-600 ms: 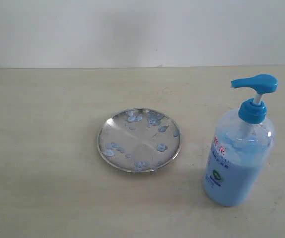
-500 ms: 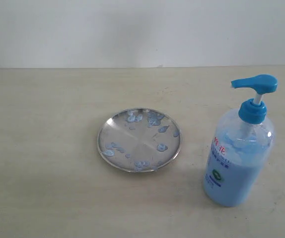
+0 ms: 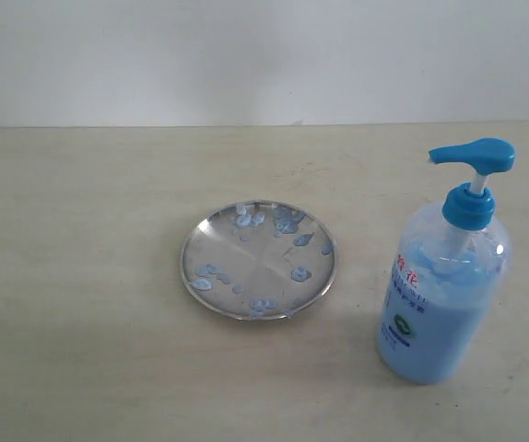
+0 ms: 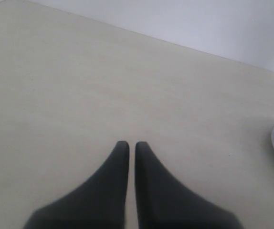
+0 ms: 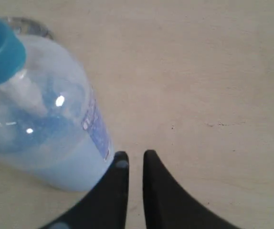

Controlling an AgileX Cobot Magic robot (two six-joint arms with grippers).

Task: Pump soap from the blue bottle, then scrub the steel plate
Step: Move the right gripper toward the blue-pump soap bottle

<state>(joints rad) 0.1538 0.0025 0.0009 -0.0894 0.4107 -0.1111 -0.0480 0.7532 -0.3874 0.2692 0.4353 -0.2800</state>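
Unmoved from earlier frame: plate (image 3: 258,261) mid-tabletop (image 3: 80,276), soap blobs (image 3: 300,273) on it; bottle (image 3: 440,304) upright, apart, on exterior view's right; left hand (image 4: 128,145) pressed together, empty, over bare tabletop; but right hand (image 5: 135,157) has moved, pressed together, empty, beside bottle's upper body; plate and pump head (image 5: 1,57) cut off in wrist views

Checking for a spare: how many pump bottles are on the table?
1: the blue bottle stands upright to the right of the steel plate in the exterior view, apart from it. Others could be outside the views.
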